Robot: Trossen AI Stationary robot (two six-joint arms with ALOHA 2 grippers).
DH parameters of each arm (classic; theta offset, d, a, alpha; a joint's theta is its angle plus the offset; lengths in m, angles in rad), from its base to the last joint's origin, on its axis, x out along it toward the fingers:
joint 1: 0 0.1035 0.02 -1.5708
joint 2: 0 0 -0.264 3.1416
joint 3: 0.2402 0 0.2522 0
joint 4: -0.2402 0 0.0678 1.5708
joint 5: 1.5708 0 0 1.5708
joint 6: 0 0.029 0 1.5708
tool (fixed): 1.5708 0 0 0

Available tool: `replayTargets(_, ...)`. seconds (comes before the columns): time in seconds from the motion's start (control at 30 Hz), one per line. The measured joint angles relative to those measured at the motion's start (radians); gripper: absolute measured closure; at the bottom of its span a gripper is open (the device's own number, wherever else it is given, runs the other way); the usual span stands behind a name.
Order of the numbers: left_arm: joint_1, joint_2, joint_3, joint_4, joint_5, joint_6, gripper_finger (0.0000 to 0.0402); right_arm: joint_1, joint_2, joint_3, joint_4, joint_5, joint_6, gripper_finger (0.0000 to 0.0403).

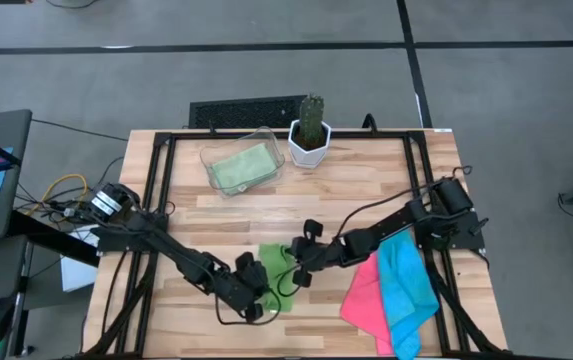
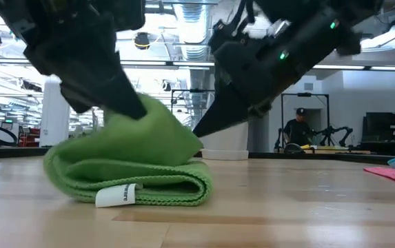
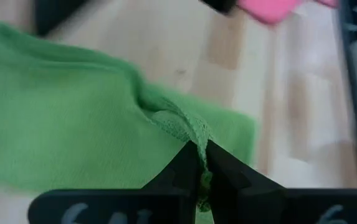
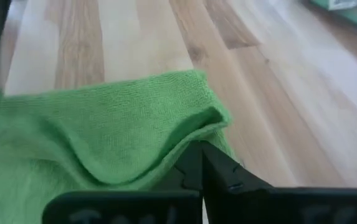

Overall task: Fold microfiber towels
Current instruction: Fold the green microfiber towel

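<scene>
A bright green towel (image 1: 278,268) lies folded on the wooden table near its front edge, its fold with a white label (image 2: 118,196) facing the low view. My left gripper (image 1: 254,290) is shut on the towel's near left part. My right gripper (image 1: 299,268) is shut on its right part. A hot pink towel (image 1: 361,298) and a cyan blue towel (image 1: 406,285) lie at the front right. A pale green towel (image 1: 241,167) lies in a clear tray. My left gripper pinches a bunched hemmed edge (image 3: 190,134) of the green towel between its two fingers; the towel spreads away from the fingers over the table. My right gripper pinches a folded edge (image 4: 206,121) of the towel's upper layer between its two fingers, slanting down from the table's right. That edge is raised a little above the lower layer.
The clear tray (image 1: 266,140) stands at the back middle, with a cactus in a white pot (image 1: 310,135) right of it. A black frame runs along the table's sides. Bare wood (image 1: 216,215) lies between the tray and the green towel.
</scene>
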Motion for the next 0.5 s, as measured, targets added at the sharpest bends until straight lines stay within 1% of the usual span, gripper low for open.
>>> replayTargets(0.07, 0.004, 0.012, -0.003, 0.008, 0.035, 0.012, 0.0388, 0.01, -0.027, 0.0, -0.02, 0.025, 0.002, 0.0376)
replayTargets(0.17, 0.012, 0.043, -0.002, 0.066, 0.051, 0.012, 0.0388, 0.013, -0.05, -0.003, -0.071, 0.035, 0.014, 0.037)
replayTargets(0.3, 0.014, 0.082, -0.002, 0.132, 0.052, 0.015, 0.0388, 0.018, -0.052, 0.0, -0.038, 0.032, 0.008, 0.0369)
replayTargets(0.37, 0.014, 0.09, -0.003, 0.15, 0.062, 0.036, 0.0387, 0.025, -0.036, 0.001, 0.011, 0.022, 0.003, 0.0368)
replayTargets(0.43, 0.014, 0.089, -0.002, 0.177, 0.076, 0.054, 0.0381, 0.03, -0.033, -0.002, 0.015, 0.009, -0.011, 0.0367)
replayTargets(0.5, 0.011, 0.087, -0.002, 0.198, 0.077, 0.079, 0.0366, 0.034, -0.024, 0.0, 0.059, -0.004, -0.024, 0.0367)
